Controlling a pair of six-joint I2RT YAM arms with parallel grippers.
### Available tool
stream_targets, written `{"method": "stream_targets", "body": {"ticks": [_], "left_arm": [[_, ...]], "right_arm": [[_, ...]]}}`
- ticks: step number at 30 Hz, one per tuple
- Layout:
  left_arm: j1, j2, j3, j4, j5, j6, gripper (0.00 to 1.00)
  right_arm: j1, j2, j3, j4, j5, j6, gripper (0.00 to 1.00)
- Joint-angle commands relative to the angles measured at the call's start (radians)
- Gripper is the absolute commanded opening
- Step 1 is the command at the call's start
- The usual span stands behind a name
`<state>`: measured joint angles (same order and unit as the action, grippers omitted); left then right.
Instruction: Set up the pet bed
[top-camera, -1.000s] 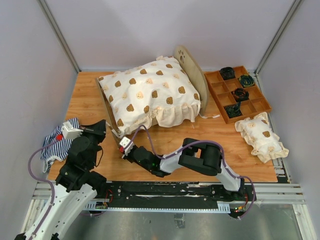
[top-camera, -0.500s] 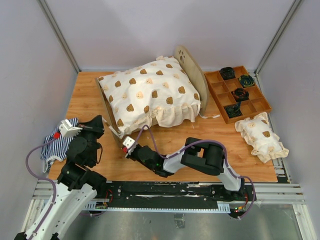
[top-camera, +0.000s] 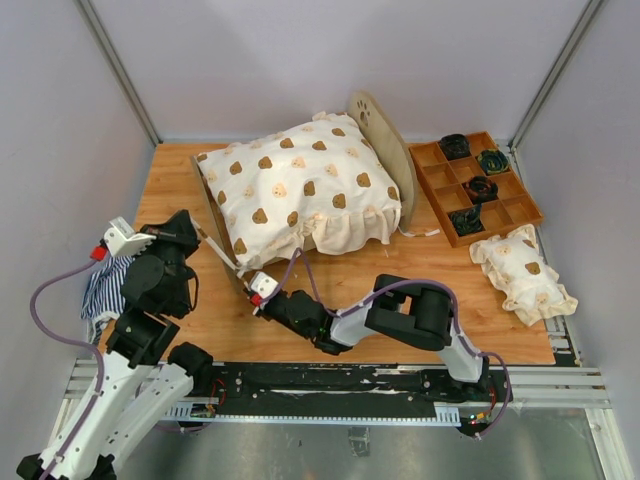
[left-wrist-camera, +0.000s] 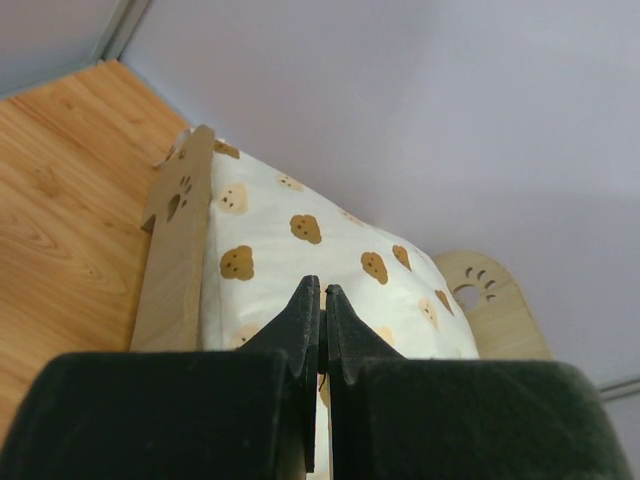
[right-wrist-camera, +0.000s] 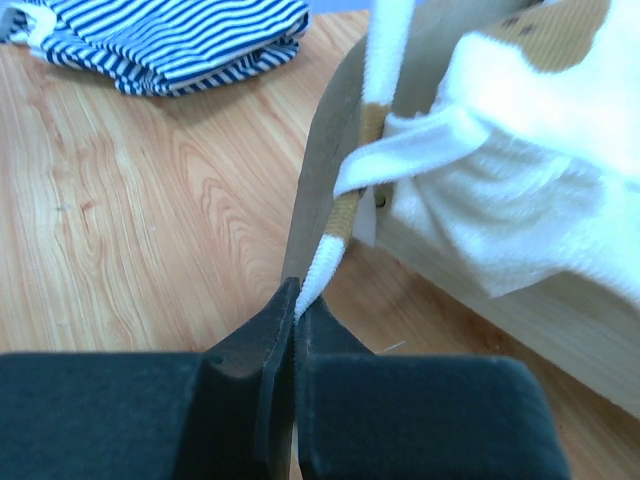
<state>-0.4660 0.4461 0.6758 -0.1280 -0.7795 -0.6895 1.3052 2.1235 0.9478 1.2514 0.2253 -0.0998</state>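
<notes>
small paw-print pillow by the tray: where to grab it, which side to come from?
Probably the ruffled edge of the small pillow on its near-left side, coming down from above. It lies flat on the table, so the ruffle is the thin part to pinch; the tray crowds its far side and the table edge its right.

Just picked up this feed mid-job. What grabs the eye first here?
The pet bed at the table's middle stands out, overflowing with a puffy cream cushion printed with brown paws. At its near-left corner, the right arm lies low, its jaws shut on a white tie that runs up to the cushion fabric. A matching small pillow lies alone at the right, just in front of a compartment tray.
</notes>
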Motion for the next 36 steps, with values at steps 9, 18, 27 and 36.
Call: {"method": "stream_targets", "body": {"ticks": [9,18,27,36], "left_arm": [[0.001,0.052,-0.003,0.188,-0.218,0.324,0.00],[0.001,0.129,-0.004,0.335,-0.277,0.433,0.00],[0.070,0.274,0.037,0.452,-0.321,0.508,0.00],[0.251,0.378,0.120,0.368,-0.216,0.402,0.00]], "right_arm": [[-0.026,0.038,-0.010,0.084,0.016,0.094,0.00],[-0.088,0.092,-0.102,0.169,0.014,0.172,0.00],[-0.138,0.096,-0.044,0.120,-0.031,0.164,0.00],[-0.139,0.196,-0.057,0.160,-0.027,0.268,0.00]]}}
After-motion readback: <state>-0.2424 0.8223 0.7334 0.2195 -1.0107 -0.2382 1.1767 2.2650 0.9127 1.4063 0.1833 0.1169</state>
